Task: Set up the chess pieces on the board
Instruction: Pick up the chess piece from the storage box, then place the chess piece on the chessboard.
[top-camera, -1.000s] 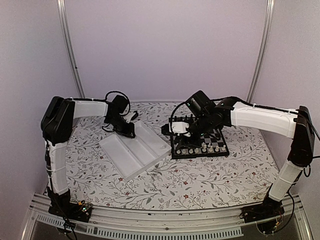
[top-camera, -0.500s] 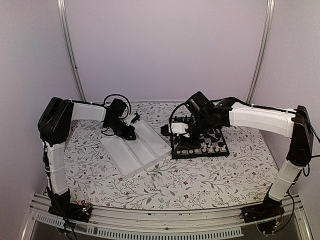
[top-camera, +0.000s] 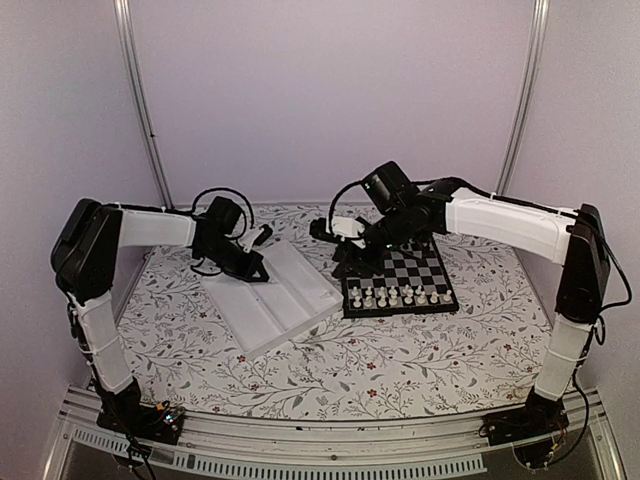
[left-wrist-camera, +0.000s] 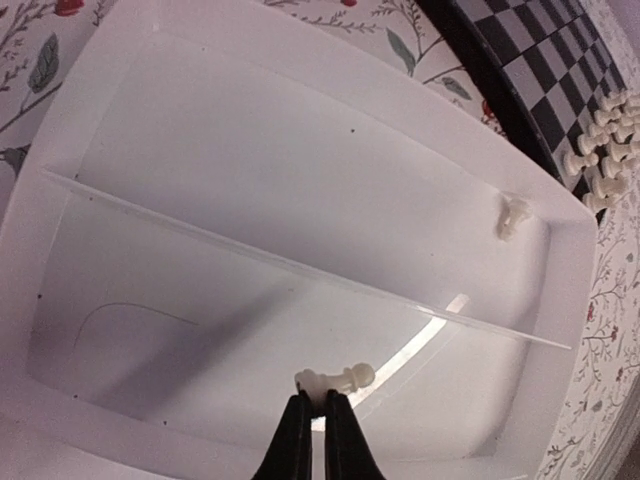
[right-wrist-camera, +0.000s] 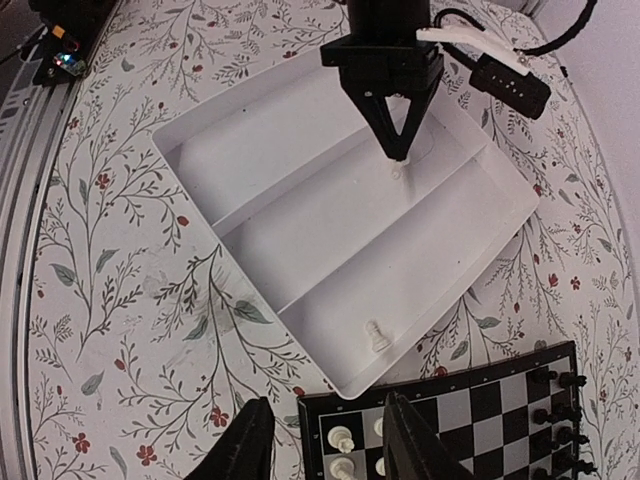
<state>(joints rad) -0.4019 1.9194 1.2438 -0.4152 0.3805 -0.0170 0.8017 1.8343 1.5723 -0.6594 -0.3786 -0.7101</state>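
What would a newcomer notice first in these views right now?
The left pincer, shut on a tiny white chess piece inside the white tray. A second white piece lies in the neighbouring compartment, and the right pincer hangs open above the corner of the board nearest the tray.

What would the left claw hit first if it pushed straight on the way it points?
Probably the white tray's floor: the left gripper, shut on a white chess piece, points down into it. Its height above the floor is unclear.
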